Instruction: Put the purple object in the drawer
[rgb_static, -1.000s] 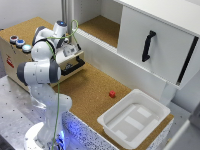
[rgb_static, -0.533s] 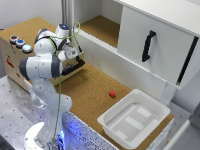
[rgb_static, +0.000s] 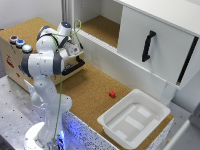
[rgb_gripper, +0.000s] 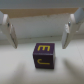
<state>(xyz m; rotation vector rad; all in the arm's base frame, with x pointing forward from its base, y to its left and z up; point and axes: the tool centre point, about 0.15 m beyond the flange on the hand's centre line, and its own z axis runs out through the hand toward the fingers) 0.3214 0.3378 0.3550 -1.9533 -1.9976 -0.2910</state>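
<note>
In the wrist view the purple object (rgb_gripper: 45, 54), a small dark purple block with yellow marks, lies on the pale floor of the drawer (rgb_gripper: 17, 67). My gripper (rgb_gripper: 39, 43) is open above it, with one finger (rgb_gripper: 9, 31) on each side and neither touching it. In the exterior view my gripper (rgb_static: 75, 48) hangs over the open light-wood drawer (rgb_static: 73, 67) with its black bar handle, at the exterior view's left. The arm hides the block there.
A small red cube (rgb_static: 112, 93) lies on the cork surface. A white plastic tray (rgb_static: 116, 131) stands at the front right. A big white cabinet door with a black handle (rgb_static: 147, 46) stands open at the right. Coloured caps (rgb_static: 21, 44) sit on the drawer unit.
The arm's upper links have shifted a little toward the exterior view's right. The gripper stays over the drawer.
</note>
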